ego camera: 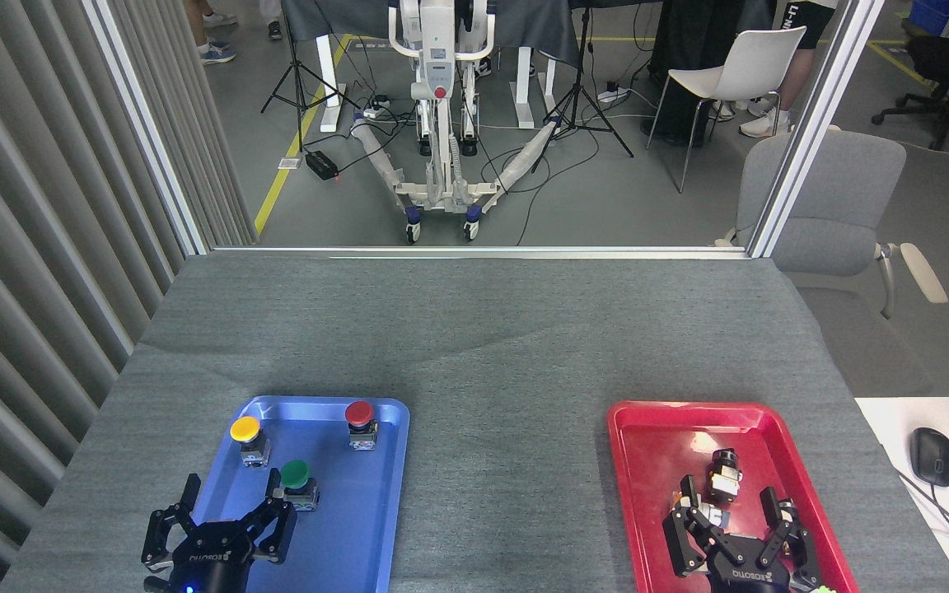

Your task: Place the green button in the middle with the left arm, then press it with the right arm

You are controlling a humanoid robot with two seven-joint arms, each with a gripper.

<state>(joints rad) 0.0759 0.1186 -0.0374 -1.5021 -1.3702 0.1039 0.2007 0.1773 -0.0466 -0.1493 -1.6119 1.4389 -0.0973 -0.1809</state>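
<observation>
On the blue tray (376, 527) the green button (297, 482) stands near the middle, with the yellow button (248, 439) just behind it to the left and the red button (361, 422) farther back to the right, while the bare grey cloth of the middle (507, 461) lies between this tray and the red tray (647, 494). The left gripper (231, 515) hangs over the blue tray's near left corner with fingers spread wide, gripping nothing, one fingertip (278, 504) just beside the green button's base. The right gripper (730, 523) spreads open over the red tray, a small black-and-silver part (723, 476) lying just beyond its fingers.
</observation>
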